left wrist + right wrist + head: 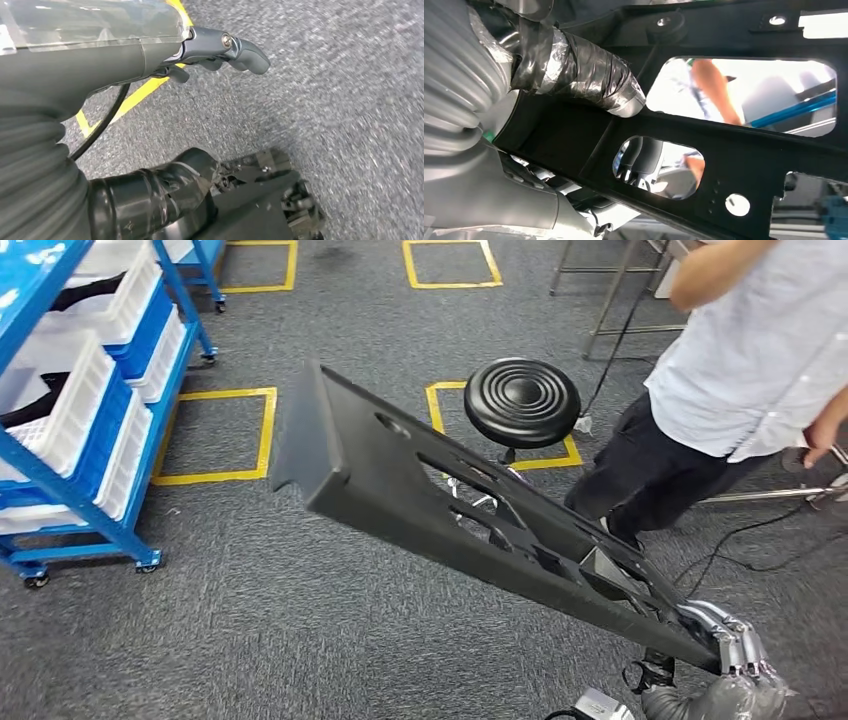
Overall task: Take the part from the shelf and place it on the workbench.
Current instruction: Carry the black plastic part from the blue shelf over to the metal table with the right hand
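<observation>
While your robot's right hand [735,650] grips the near end of the long black part [450,505], its fingers wrapped over the edge, you see that part held up off the grey carpet [250,620], slanting away from the hand toward the blue shelf [70,510]; from the right wrist you see the taped thumb [594,80] pressed against the part's underside beside its cut-out openings; your left hand [220,52] hangs over the carpet with nothing in it, fingers loosely curled; a round black stool [522,400] stands just beyond the part, and a person [740,370] in a pale shirt stands beside the stool, on the side away from the shelf, whose white bins [70,400] sit in its tiers.
</observation>
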